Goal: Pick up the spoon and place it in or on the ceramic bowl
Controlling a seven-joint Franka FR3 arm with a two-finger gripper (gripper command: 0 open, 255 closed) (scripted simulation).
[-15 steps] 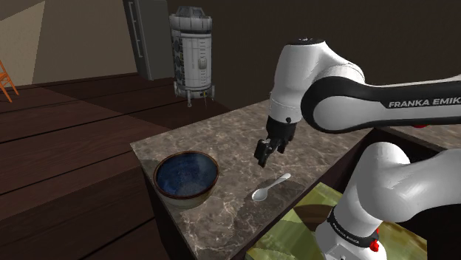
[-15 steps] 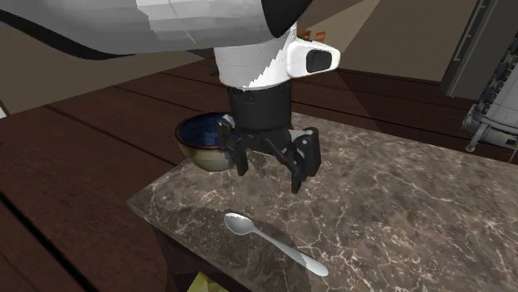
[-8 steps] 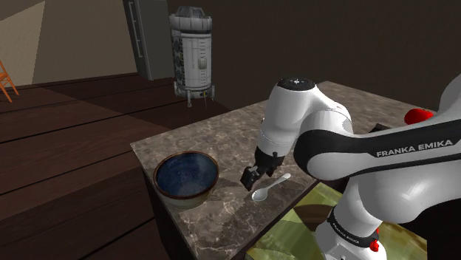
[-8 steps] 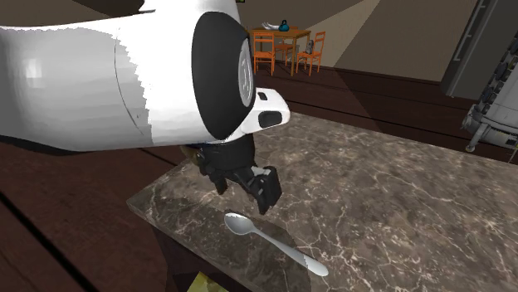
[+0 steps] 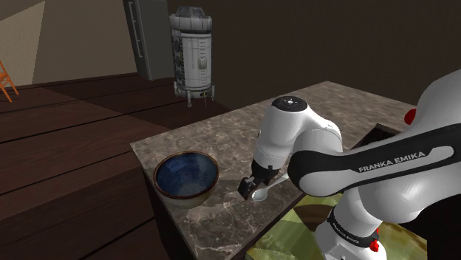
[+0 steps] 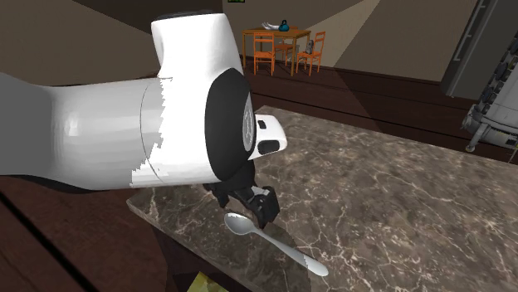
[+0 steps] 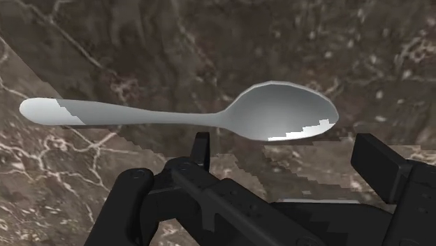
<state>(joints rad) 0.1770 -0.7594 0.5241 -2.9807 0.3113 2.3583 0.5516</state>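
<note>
A pale grey spoon [image 7: 279, 113] lies flat on the dark marble counter [image 5: 214, 133], near its front edge; it is also seen as the spoon [image 6: 274, 242] and the spoon [image 5: 261, 194]. My gripper [image 7: 288, 159] hangs low just above the spoon's bowl end, open, its fingers [image 7: 377, 164] apart and not touching the spoon. The gripper [image 6: 253, 204] sits under the white wrist, and so does the gripper [image 5: 247, 189]. The blue-glazed ceramic bowl [image 5: 186, 176] with a brown rim stands on the counter, towards the shoulder view's left of the gripper.
The counter's near edge [image 6: 178, 236] drops off close to the spoon. A white cylindrical machine [image 5: 193, 52] and a grey cabinet [image 5: 148, 37] stand far back on the wooden floor. An orange table with chairs [image 6: 278, 46] is in the distance. A green-patterned surface [image 5: 292, 233] lies beside the stand.
The gripper has come down and towards the counter's front edge, from well above the counter to just over the spoon's bowl end. Its fingers stayed open. Spoon and bowl have not moved.
</note>
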